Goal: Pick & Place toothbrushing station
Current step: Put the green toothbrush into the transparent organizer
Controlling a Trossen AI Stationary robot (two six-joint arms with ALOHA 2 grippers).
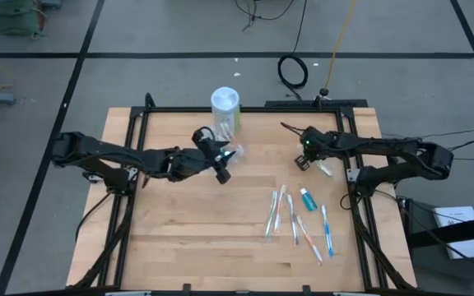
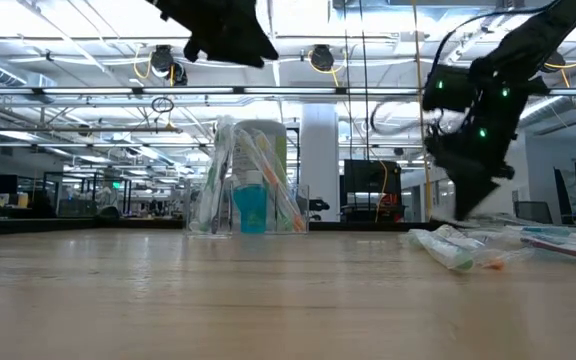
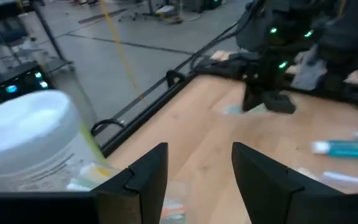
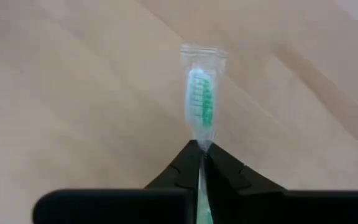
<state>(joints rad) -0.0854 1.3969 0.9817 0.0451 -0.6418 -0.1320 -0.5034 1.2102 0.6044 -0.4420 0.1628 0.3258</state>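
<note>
Right wrist view shows the right tool (image 4: pixel 201 151) with its two dark fingers pressed together on a wrapped toothbrush (image 4: pixel 200 99), whose green-bristled head in clear packaging sticks out past the fingertips over bare wood. From above, that tool (image 1: pixel 305 158) sits low at the right rear part of the table (image 1: pixel 179 238), and the low view shows its tip (image 2: pixel 468 205) close to the wood, green lights glowing on the wrist above it.

Just in front of it, toward the table's near right side, lie several more packaged toothbrushes (image 1: pixel 290 218) fanned side by side, with a small teal toothpaste tube (image 1: pixel 306 198) among them.

The left tool (image 1: pixel 219 161) hangs above the table near the rear centre; its fingers (image 3: pixel 146 175) stand apart with nothing between them, and the low view shows it raised well clear of the surface.

The toothbrushing station (image 2: pixel 250 205), a small clear holder, stands upright on the table under and just beside the left tool. It holds toothbrushes leaning inside and a teal tube. Directly behind it, touching or nearly so, stands a taller white-lidded canister (image 1: pixel 225 104) with a green label, close to the table's rear edge. From above, the clear holder (image 1: pixel 234 151) shows only faintly in front of the canister.
</note>
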